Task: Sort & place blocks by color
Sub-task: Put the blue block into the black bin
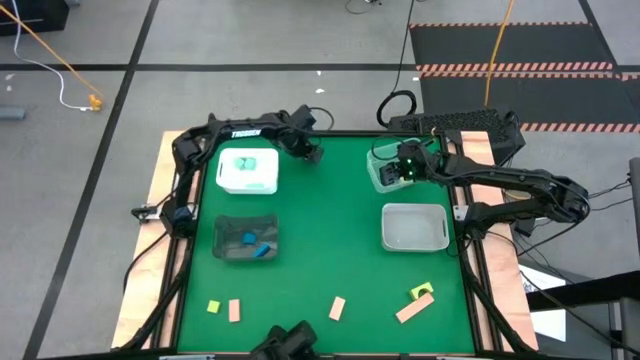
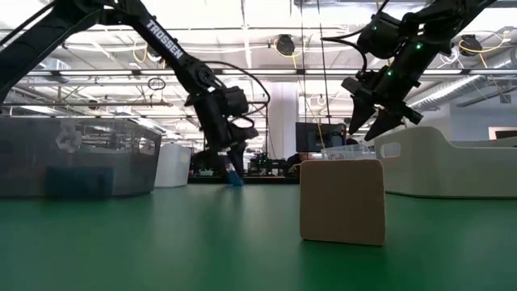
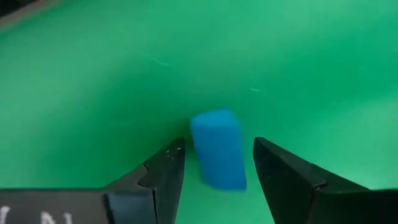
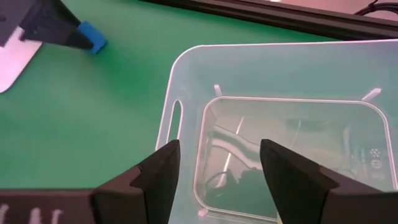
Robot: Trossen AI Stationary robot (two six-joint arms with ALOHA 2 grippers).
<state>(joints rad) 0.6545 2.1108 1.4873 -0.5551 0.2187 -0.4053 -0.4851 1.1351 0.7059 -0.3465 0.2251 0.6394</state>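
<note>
Left gripper (image 3: 214, 168) straddles a small blue block (image 3: 217, 149), jaws apart, while the right wrist view shows the right gripper (image 4: 217, 174) spread over the clear plastic tray (image 4: 186, 68).

Both end effectors (image 3: 217, 162) (image 4: 221, 165) open, left low, right raised.

The only legible marking is the brand name "TROSSEN", printed in white capital letters along the dark link of the left arm (image 2: 166, 42). The low view shows it most clearly. The high view shows the same lettering on that arm, near the far edge of the counter (image 1: 330, 240), though it is small there. No other text, number or sign is readable.
</note>
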